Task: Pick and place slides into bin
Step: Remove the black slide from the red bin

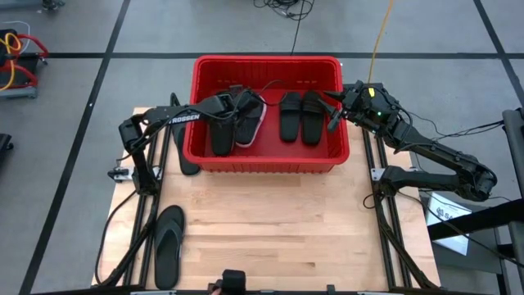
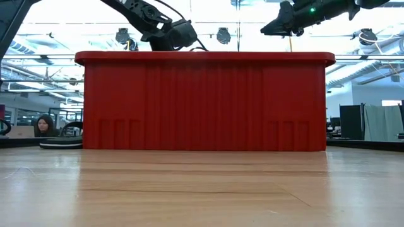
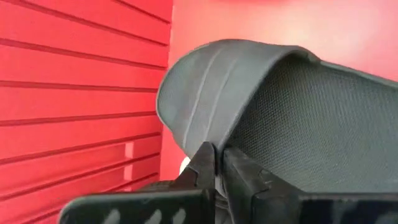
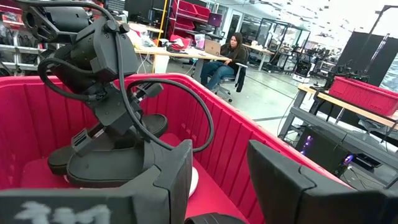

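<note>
1. Pinched shut on the strap of a black slide, your left gripper hangs inside the bin, over its left half; the left wrist view shows the fingers clamped on the strap edge with the red wall close beside it.
2. Spread apart and empty, the jaws of your right gripper sit at the bin's right rim, above the inside.
3. You are at the placing step: the held slide is already within the bin walls, just above the other slides lying there, including a pale one and a black pair right of it.
4. Your next move, as I judge it, is to lower a little and let the strap go, so the slide drops flat and does not catch on the wall.
5. Two slides remain outside: one against the bin's left wall, another well in front of the bin's left corner on the table.
</note>
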{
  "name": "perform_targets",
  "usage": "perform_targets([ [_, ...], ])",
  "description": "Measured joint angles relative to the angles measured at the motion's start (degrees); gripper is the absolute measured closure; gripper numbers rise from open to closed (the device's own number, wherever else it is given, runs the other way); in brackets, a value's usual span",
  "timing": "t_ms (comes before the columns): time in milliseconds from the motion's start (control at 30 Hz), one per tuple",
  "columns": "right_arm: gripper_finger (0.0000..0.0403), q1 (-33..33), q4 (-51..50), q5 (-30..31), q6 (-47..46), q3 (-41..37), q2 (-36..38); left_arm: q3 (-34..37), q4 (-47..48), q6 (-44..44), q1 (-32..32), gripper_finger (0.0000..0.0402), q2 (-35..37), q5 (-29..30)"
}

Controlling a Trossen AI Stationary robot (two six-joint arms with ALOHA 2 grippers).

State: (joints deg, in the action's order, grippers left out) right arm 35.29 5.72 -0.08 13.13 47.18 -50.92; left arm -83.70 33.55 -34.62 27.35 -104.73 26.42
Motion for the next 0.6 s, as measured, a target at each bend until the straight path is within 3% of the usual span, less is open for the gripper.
perform_targets([
  [367,0.0259,0.0,0.0,0.0,-0.28,0.0,0.0,-0.04,-0.37,2.24,-0.19,0.0399,0.6,0.32],
  [600,0.0259,0.0,0.0,0.0,-0.43,0.0,0.0,-0.04,-1.09,2.33,-1.33,0.0399,5.02,2.37],
])
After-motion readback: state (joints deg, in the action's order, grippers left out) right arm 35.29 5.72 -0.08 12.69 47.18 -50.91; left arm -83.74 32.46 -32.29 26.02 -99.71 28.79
